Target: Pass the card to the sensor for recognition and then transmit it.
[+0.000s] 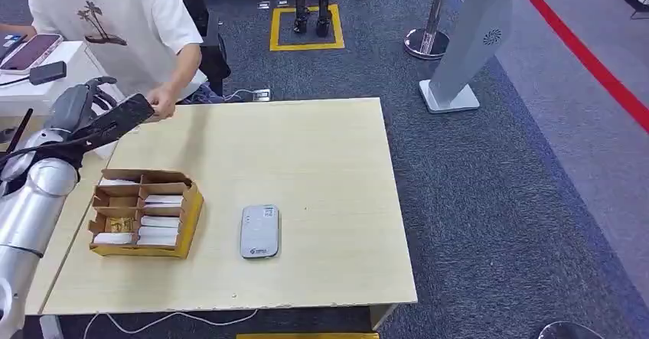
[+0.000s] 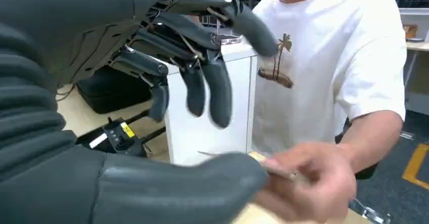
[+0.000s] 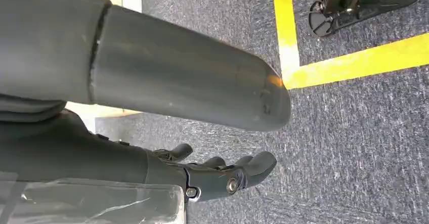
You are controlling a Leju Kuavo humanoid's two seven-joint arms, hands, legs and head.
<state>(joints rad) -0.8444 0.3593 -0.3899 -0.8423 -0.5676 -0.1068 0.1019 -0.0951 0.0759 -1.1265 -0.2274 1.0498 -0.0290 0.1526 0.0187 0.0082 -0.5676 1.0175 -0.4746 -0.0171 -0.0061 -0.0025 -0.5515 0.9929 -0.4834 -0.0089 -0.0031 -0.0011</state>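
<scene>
My left hand (image 1: pixel 115 121) is raised over the table's far left corner, its fingers (image 2: pixel 202 90) spread well apart from the thumb (image 2: pixel 177 181). A thin card (image 2: pixel 275 167) lies at the thumb's tip, pinched by a person's hand (image 2: pixel 308 183), which meets my hand there (image 1: pixel 161 103). The grey-white card sensor (image 1: pixel 259 231) lies flat on the wooden table (image 1: pixel 321 163), right of a cardboard box (image 1: pixel 145 213) with compartments of white cards. My right hand (image 3: pixel 222 176) hangs over grey carpet, fingers loosely extended and holding nothing.
A person in a white T-shirt (image 1: pixel 115 17) sits at the table's far left by a white desk (image 1: pixel 46 67) with a phone. A white pillar stand (image 1: pixel 467 40), a stanchion base (image 1: pixel 426 42) and a yellow floor square (image 1: pixel 306 29) lie beyond the table.
</scene>
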